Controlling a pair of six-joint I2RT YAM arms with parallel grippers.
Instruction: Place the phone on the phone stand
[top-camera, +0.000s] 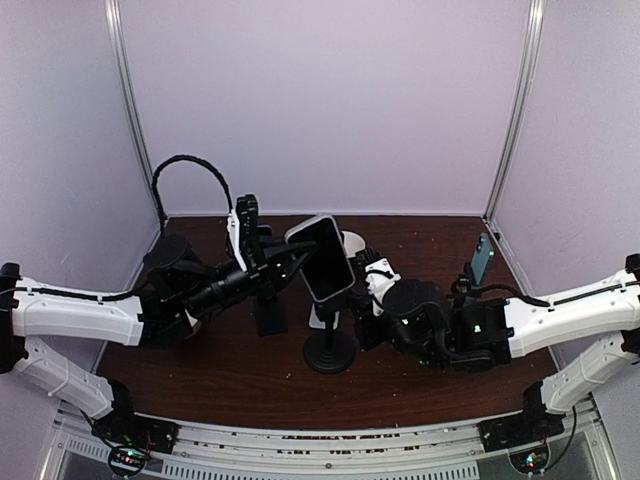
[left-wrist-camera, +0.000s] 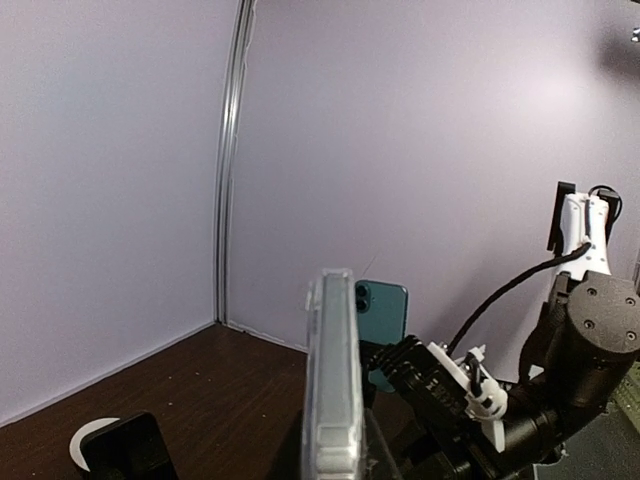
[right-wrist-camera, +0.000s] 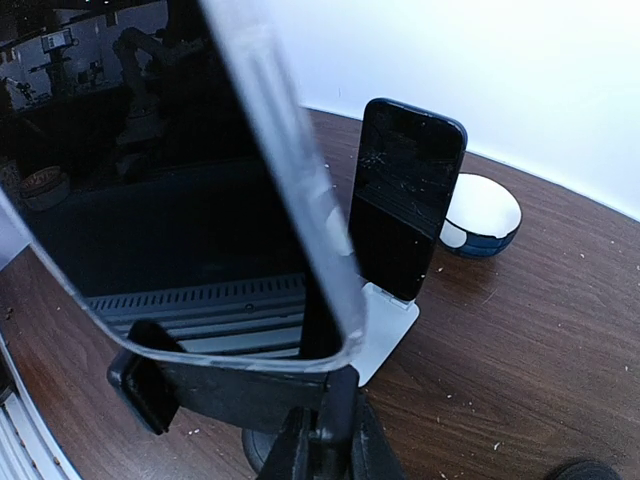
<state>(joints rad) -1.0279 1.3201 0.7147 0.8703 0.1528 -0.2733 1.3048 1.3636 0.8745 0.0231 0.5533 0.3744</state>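
Black phone (top-camera: 325, 258) is tilted just over the phone stand (top-camera: 330, 353), pinched by the left gripper (top-camera: 292, 262); the right gripper (right-wrist-camera: 322, 442) pinches the stand's pole; next, straighten the phone and set it on the stand.

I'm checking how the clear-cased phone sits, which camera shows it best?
Top external: the whole phone shows, over the stand. Left wrist gives only its edge; right wrist crops its screen.

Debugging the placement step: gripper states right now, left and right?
Left gripper: closed on the clear-cased phone.
Right gripper: closed on the phone stand stem.
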